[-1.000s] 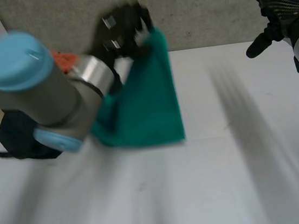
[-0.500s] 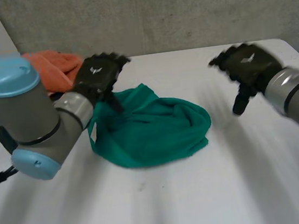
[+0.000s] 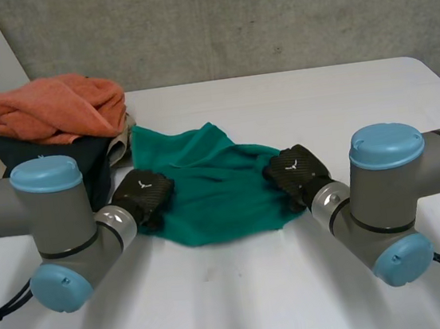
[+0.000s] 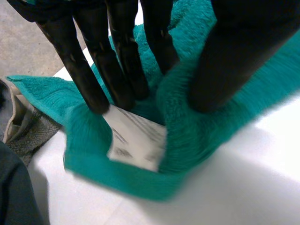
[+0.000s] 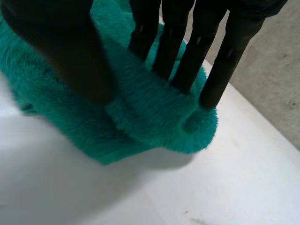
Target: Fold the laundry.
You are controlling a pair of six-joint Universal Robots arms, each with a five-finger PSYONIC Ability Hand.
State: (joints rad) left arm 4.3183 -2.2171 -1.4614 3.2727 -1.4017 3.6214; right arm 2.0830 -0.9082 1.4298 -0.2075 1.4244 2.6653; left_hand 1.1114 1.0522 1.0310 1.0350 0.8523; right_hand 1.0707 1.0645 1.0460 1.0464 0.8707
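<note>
A crumpled teal-green terry towel (image 3: 207, 190) lies on the white table (image 3: 259, 288), in its far half and left of the middle, with a black robot hand on each side of it. The left hand (image 3: 145, 196) is on the towel's left edge. In the left wrist view (image 4: 117, 56) its fingers (image 4: 89, 79) press down into the pile beside a white printed care label (image 4: 136, 138), while the thumb (image 4: 234, 61) bears on a raised ridge of the cloth (image 4: 187, 136), so that a fold is nipped between fingers and thumb. The right hand (image 3: 295, 173) is on the towel's right edge. In the right wrist view (image 5: 61, 51) its fingertips (image 5: 211, 93) sink into the rounded outer lip of the towel (image 5: 140, 112) and the thumb pushes in from the opposite side, pinching a roll of cloth between them. Both grey arms with light-blue caps reach in from the left and right sides. At the far left corner a bunched orange towel (image 3: 52, 109) sits on top of a dark fabric bag (image 3: 95, 160), with a beige-and-grey cloth (image 3: 122, 148) just beside the green towel's far left corner. A grey concrete wall (image 3: 266, 14) stands behind the table's far edge.
</note>
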